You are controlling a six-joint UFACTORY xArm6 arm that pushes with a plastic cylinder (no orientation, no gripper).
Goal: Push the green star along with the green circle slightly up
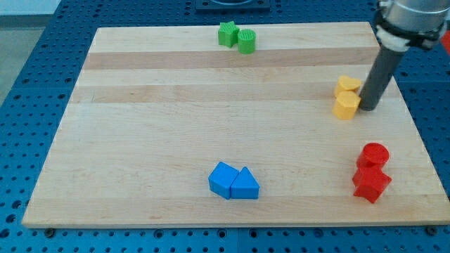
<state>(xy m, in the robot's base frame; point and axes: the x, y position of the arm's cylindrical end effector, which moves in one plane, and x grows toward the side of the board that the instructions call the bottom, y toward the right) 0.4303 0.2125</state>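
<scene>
Starting near: two blue blocks sit touching at the near centre of the worktop (pixel 140 140), a blue cube (pixel 223 178) on the left and a blue triangular block (pixel 245 185) on the right. Near right holds a red cylinder (pixel 374 154) touching a red star-like block (pixel 370 183) just nearer than it. Mid right, two yellow blocks (pixel 346 98) are stacked near-to-far and touching, the nearer a hexagon, the farther a heart. My tip (pixel 367 109) is down on the wood just right of the nearer yellow block, touching it or nearly; no gripper on this rig, just a bare rod holding nothing. Far centre: green star (pixel 227 34) with green circle (pixel 246 41) touching it on the right, both close to the far edge, well apart from my tip. Handling guess: small, light, rigid plastic pieces, likely to slide easily on smooth wood and spin or split apart if hit off-centre. Best contact is probably the near side at the seam between the two, pushing toward the far edge gently, since little board is left. Surface is a pale, flat wooden board on a blue perforated mat; a dark base sits beyond the far edge.
</scene>
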